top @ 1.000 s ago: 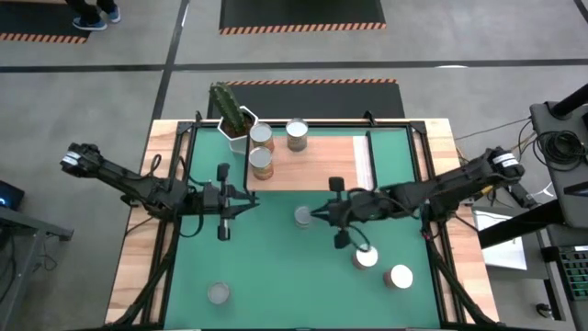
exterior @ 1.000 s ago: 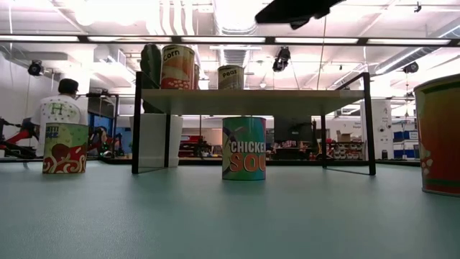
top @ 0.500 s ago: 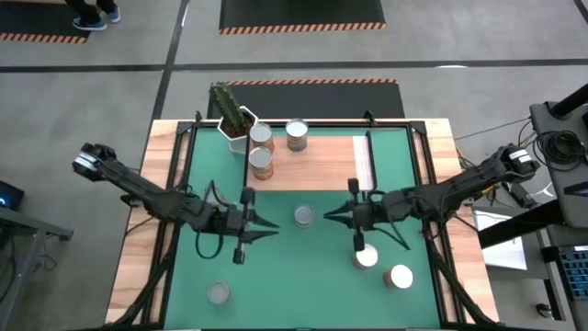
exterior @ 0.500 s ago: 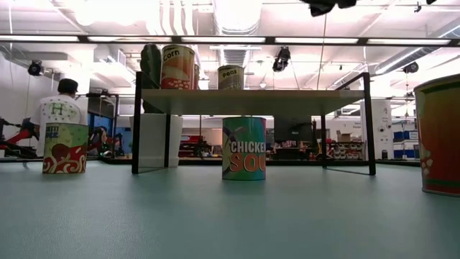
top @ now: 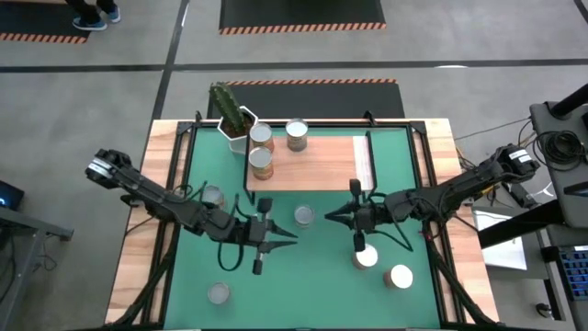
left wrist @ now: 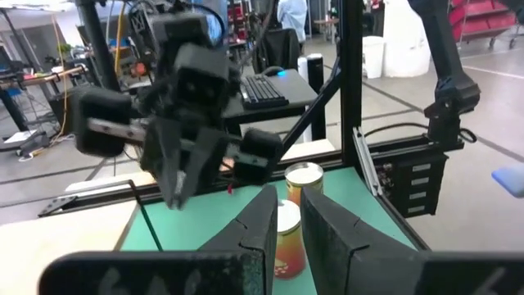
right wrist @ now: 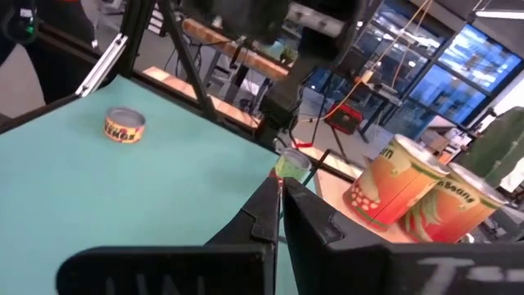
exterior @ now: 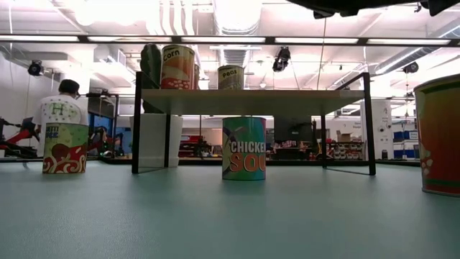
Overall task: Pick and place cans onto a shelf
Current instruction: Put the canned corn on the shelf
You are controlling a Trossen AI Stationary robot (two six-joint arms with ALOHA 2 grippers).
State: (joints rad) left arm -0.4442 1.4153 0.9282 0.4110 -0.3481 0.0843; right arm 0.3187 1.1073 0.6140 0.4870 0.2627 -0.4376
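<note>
The shelf (top: pixel 317 165), a wood plank on a black frame, carries three cans (top: pixel 261 135) (top: pixel 296 135) (top: pixel 262 163); the low view shows the corn can (exterior: pixel 177 67) and the peas can (exterior: pixel 231 76) on it. Several cans stand on the green mat: a soup can (top: pixel 303 215) (exterior: pixel 244 147), one at the left (top: pixel 213 196), a flat one near the front (top: pixel 218 292), two at the right (top: pixel 367 257) (top: pixel 401 276). My left gripper (top: pixel 294 235) (left wrist: pixel 286 217) hovers shut, pointing right, just nearer than the soup can. My right gripper (top: pixel 331 218) (right wrist: pixel 279 192) hovers shut, pointing left, right of the soup can.
A cactus in a white pot (top: pixel 237 121) stands at the shelf's far left corner. Black frame rails (top: pixel 175 184) run along the table's left and right sides. Open mat (top: pixel 294 285) lies toward the near edge. A person (exterior: pixel 57 108) shows in the room behind.
My left gripper has gone toward the table's right and near edges and sunk a little, passing from beside the shelf's left end to just nearer than the soup can. My right gripper has drawn back slightly toward the right edge. No can has moved.
</note>
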